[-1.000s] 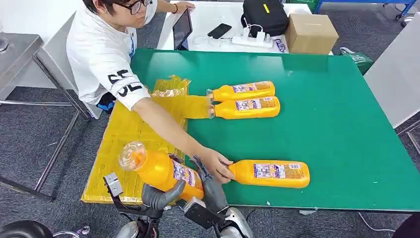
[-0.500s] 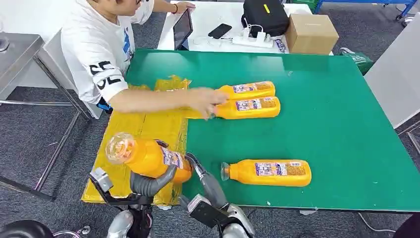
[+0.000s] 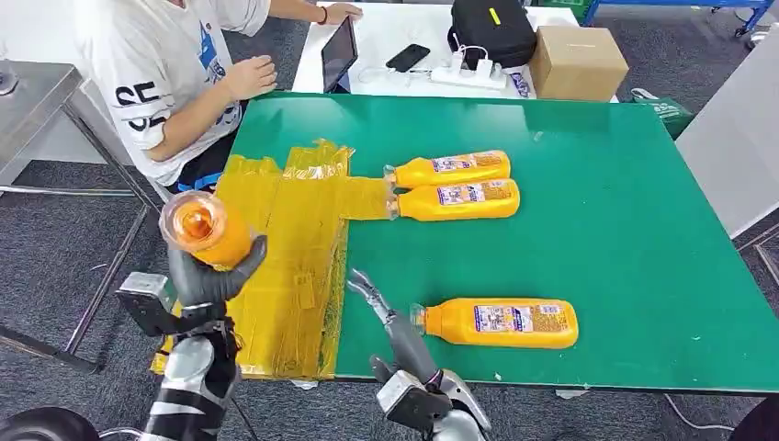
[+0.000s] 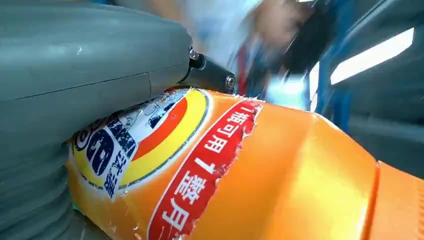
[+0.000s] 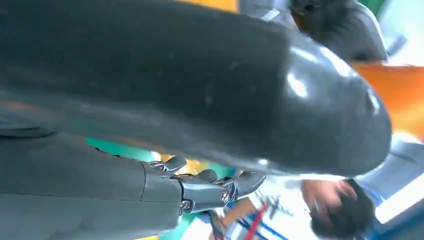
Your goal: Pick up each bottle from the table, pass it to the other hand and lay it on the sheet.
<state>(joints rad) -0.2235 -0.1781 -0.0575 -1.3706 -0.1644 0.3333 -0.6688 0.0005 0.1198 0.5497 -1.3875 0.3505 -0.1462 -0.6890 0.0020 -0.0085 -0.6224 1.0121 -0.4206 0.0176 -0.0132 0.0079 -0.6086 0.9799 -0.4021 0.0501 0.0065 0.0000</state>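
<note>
My left hand (image 3: 213, 280) grips an orange bottle (image 3: 197, 228) and holds it upright above the left edge of the yellow sheet (image 3: 285, 257). The left wrist view is close on that bottle's label (image 4: 200, 170) under my thumb (image 4: 90, 75). My right hand (image 3: 390, 322) is stretched out with fingers apart, holding nothing, just left of the cap of a lying orange bottle (image 3: 501, 322) near the table's front edge. Its fingers (image 5: 210, 190) show spread in the right wrist view. Two more orange bottles (image 3: 450, 169) (image 3: 455, 199) lie side by side at mid table, caps on the sheet.
The green table (image 3: 597, 211) has free surface to the right. A person in a white shirt (image 3: 165, 83) sits at the far left corner, hand at the table edge. Behind it, a white desk holds a tablet (image 3: 337, 52), black bag (image 3: 487, 29) and cardboard box (image 3: 577, 61).
My left hand has carried the bottle away from the right hand to the left and tipped it upright. My right hand has stayed open. The person's arm has withdrawn from the table.
</note>
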